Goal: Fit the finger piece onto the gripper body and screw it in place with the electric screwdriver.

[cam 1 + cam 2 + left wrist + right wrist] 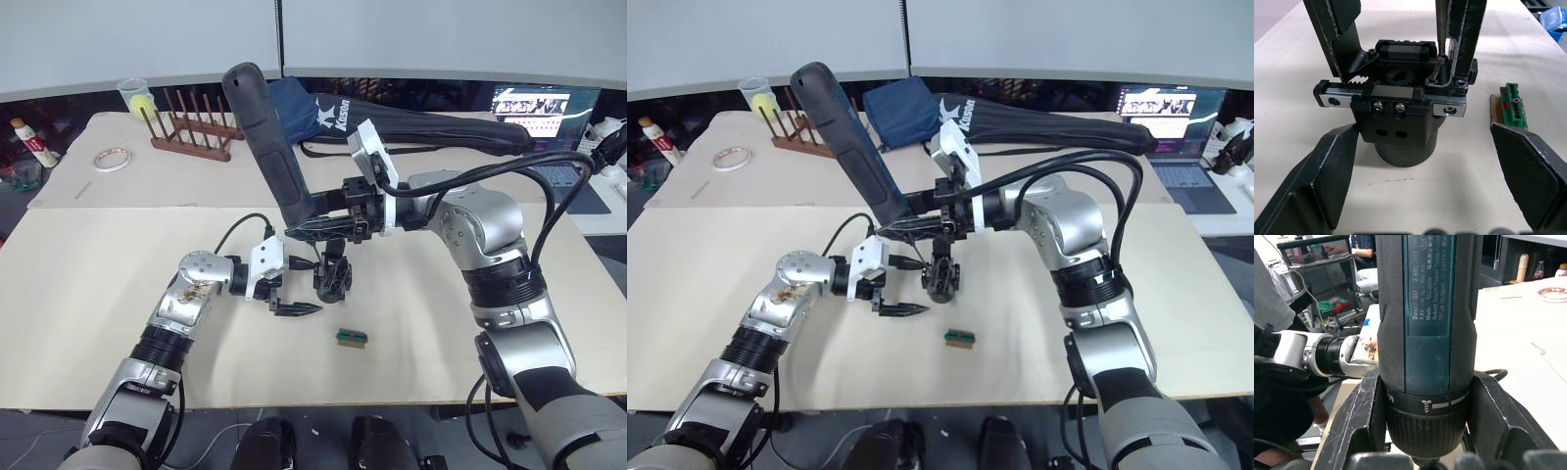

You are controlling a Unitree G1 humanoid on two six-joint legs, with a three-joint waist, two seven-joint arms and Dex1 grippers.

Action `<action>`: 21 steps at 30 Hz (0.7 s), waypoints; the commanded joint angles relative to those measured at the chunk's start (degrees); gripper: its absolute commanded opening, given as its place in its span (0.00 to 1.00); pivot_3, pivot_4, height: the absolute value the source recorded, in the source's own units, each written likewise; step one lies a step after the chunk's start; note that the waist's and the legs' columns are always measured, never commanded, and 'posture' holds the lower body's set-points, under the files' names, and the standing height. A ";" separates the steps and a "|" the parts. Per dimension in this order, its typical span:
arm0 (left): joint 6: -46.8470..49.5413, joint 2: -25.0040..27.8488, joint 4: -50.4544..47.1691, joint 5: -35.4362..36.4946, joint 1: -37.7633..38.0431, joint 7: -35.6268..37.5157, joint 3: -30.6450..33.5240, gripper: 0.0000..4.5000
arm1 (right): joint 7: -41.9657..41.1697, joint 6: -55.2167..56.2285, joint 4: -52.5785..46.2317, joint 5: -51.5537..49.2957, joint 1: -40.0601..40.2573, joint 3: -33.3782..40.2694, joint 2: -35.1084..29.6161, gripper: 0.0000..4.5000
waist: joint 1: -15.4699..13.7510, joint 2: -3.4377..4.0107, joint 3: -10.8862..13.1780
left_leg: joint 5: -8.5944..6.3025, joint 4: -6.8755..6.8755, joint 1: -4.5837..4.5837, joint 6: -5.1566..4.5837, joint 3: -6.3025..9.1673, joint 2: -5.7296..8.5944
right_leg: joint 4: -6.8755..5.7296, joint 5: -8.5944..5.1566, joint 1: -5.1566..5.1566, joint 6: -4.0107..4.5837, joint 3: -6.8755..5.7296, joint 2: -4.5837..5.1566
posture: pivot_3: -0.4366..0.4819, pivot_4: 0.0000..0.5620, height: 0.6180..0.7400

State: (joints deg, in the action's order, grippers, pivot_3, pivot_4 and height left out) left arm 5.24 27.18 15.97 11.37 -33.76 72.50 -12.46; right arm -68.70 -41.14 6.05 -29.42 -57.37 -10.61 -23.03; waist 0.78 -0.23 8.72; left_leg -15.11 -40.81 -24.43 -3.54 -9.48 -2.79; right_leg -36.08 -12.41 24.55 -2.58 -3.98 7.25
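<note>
From my seat the worktop (88, 294) carries everything. My right tool (328, 227) is clamped on the electric screwdriver (269, 147), which leans up and away with its bit down at the gripper body (1400, 117). That body stands upright mid-worktop, the finger piece (1462, 44) seated on top under the bit (screw visible there). My left tool (289, 299) sits just beside the body, fingers (1322, 186) spread apart. A green block (352, 338) lies near.
</note>
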 commanded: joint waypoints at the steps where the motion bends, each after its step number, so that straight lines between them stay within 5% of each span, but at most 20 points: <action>1: -0.69 0.15 -1.62 0.32 -0.46 -0.22 0.55 1.00 | -0.88 2.28 -2.21 -0.87 -0.48 1.49 0.10 0.42 | 0.01 0.00 0.00 | 0.00 0.00 0.00 0.00 0.00 0.00 | 0.00 0.00 0.00 0.00 0.00 0.00 | 0.48 0.27 1.00; 21: -0.72 0.15 -1.61 0.42 -0.31 -0.46 0.60 1.00 | -1.73 3.65 -1.63 0.39 -0.15 1.34 0.28 0.42 | 0.00 0.00 0.00 | 0.00 0.00 0.00 0.00 0.00 0.00 | 0.00 0.00 0.00 0.00 0.00 0.00 | 0.48 0.27 1.00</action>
State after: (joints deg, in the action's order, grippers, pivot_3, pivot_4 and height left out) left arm 5.25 27.18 15.95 11.37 -33.76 72.12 -12.46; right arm -70.02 -39.36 6.12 -28.15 -56.67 -10.68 -22.99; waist 0.78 -0.23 8.72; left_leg -15.11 -40.81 -24.43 -3.54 -9.48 -2.79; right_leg -36.08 -12.41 24.55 -2.58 -3.98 7.25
